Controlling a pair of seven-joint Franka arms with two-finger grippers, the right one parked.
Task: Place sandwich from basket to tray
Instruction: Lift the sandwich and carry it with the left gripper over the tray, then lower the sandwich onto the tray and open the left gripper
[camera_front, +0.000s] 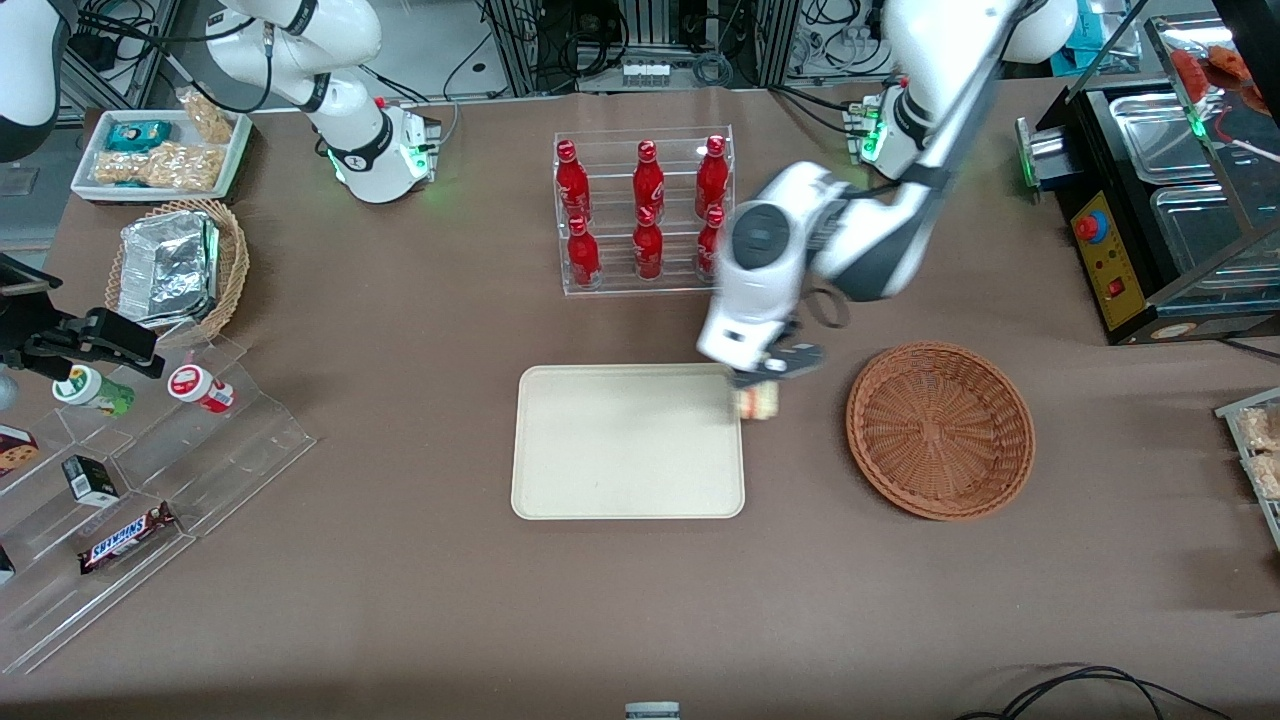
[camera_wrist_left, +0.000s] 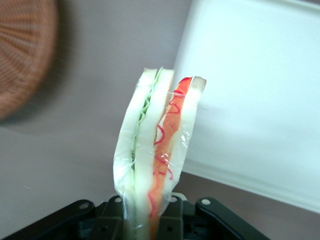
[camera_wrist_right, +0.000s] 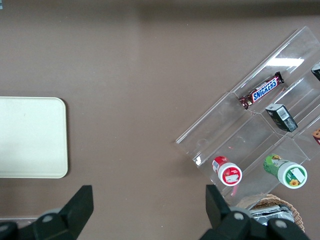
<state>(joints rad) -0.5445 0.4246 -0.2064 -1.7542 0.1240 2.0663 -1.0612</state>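
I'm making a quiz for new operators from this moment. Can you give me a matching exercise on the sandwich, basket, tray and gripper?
Things:
1. sandwich
2. basket
3. tray
4. gripper

States:
A. empty, reddish-brown wicker
B. bare, cream, nothing on it yet
C. held, at the tray's edge nearest the basket
D. shut, above that tray edge

Pairs: 1-C, 2-A, 3-B, 4-D

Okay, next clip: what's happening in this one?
The working arm's pincer is shut on a wrapped sandwich, carrying it above the table at the edge of the cream tray that faces the reddish-brown basket. The basket holds nothing now, and nothing lies on the tray yet. The wrist camera shows the sandwich hanging from the pincer, partly over the tray's rim. It has not been set down.
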